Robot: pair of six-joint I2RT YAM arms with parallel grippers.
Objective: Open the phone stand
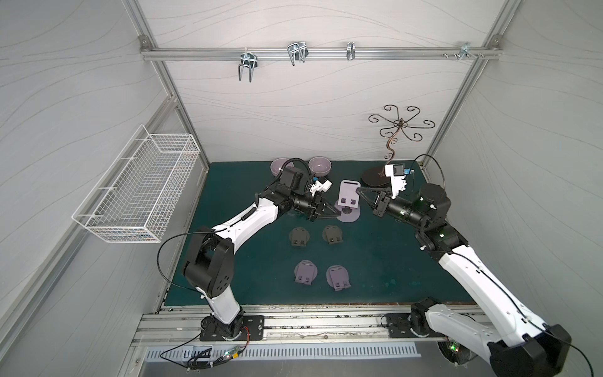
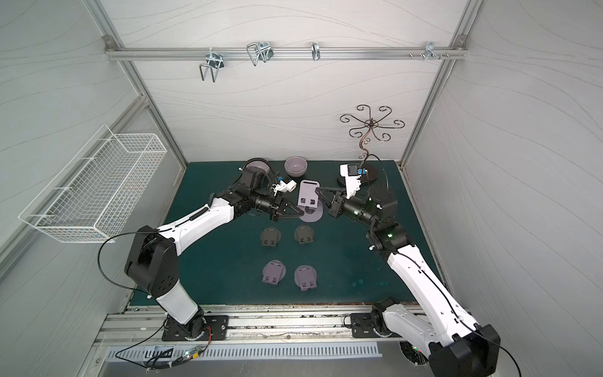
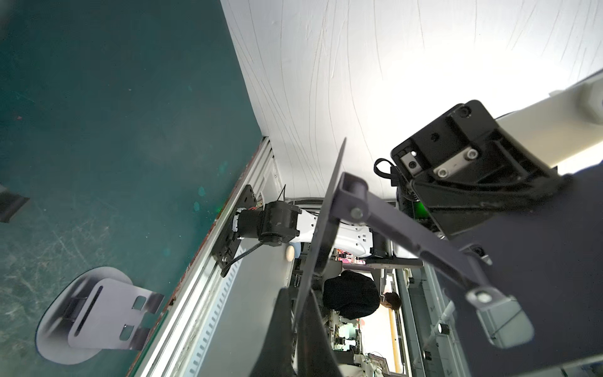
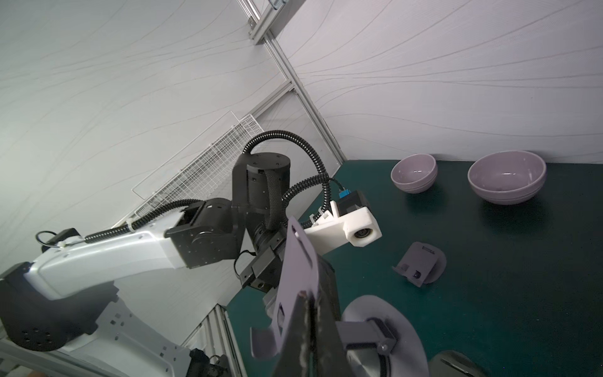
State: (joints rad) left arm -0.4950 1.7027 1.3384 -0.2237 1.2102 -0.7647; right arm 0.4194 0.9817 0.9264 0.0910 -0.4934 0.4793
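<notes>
On the green mat (image 1: 391, 254), toward the back between our arms, the lavender phone stand (image 2: 308, 196) sits part-open, its plate (image 1: 348, 195) rising long-axis up from the round base (image 1: 354, 217). Our left gripper (image 1: 337, 214) clamps the base rim, and our right gripper (image 1: 359, 189) pinches the plate's right edge.
</notes>
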